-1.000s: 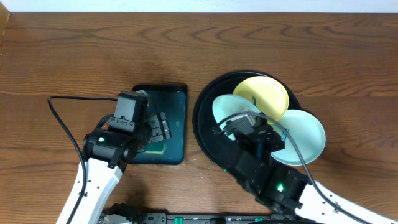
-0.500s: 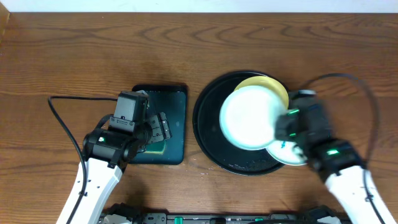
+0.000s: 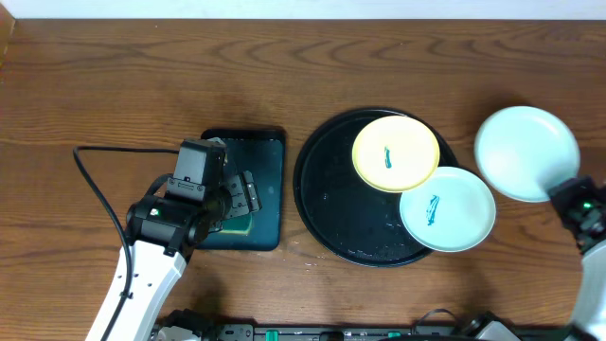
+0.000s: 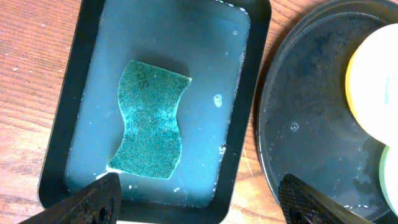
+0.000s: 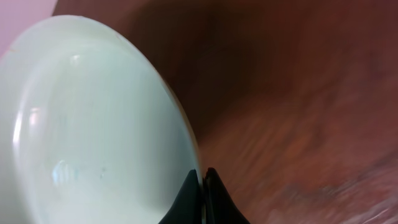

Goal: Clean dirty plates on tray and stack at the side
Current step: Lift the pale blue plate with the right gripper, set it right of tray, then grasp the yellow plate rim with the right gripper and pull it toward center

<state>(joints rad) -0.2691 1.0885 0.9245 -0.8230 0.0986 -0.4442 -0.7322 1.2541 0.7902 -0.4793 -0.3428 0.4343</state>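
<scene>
The black round tray (image 3: 322,194) holds a pale yellow plate (image 3: 396,152) and a mint-white plate (image 3: 447,209), each with a blue scribble at centre. The mint-white plate hangs over the tray's right rim. My right gripper (image 3: 565,194) is shut on the rim of a second mint-white plate (image 3: 525,139) with no scribble, held above the bare wood right of the tray; the right wrist view shows its fingers (image 5: 202,183) pinching the plate (image 5: 93,124). My left gripper (image 4: 199,199) is open over the dark-teal tray (image 4: 249,124).
The rectangular dark-teal tray (image 3: 270,189) left of the black tray holds shallow water and a green sponge (image 4: 149,118). A black cable (image 3: 95,189) runs across the wood at the left. The black tray's edge (image 4: 292,124) shows in the left wrist view.
My right arm has carried the clean mint-white plate from over the black tray to the right, beyond its rim. The two scribbled plates are now uncovered. The left arm has not moved.
</scene>
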